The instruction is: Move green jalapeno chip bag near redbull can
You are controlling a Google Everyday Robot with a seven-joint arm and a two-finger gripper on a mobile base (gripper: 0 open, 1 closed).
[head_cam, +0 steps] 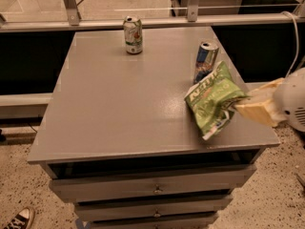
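One green jalapeno chip bag (213, 101) is tilting over the grey table (119, 109), just at 6 o'clock of the one redbull can (206, 61). The gripper (243, 105), at the bag's 3 o'clock, is pinching its edge. A white-and-green can (133, 35) is standing well apart at 10 o'clock, making two cans.

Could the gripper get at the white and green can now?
Probably not yet: the gripper, at the table's right edge, is shut on the green jalapeno chip bag, and the white and green can stands far across.
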